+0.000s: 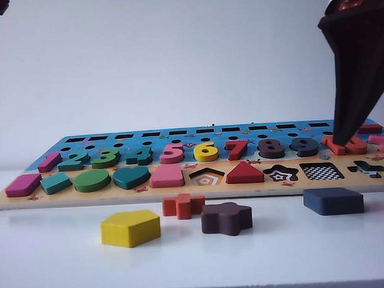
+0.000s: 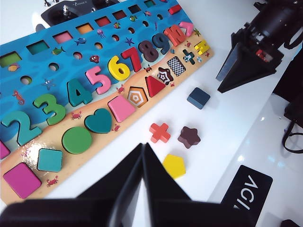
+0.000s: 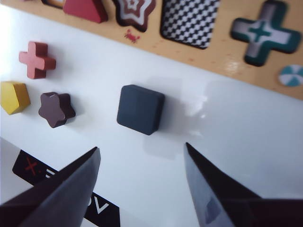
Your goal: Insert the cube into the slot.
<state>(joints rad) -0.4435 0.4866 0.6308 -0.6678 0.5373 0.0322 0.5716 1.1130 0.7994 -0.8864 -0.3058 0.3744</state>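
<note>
Before me lies a wooden puzzle board (image 1: pixel 9 200) with coloured numbers along its blue band and shapes seated below: a pink trapezoid (image 1: pixel 167 177), a red triangle (image 1: pixel 244 173), a teal heart (image 1: pixel 131 177). On the white table (image 1: pixel 57 264) in front sit a yellow pentagon block (image 1: pixel 130 228), a red cross block (image 1: pixel 182 205) and a brown star block (image 1: pixel 226 218), each apart from the others.
</note>
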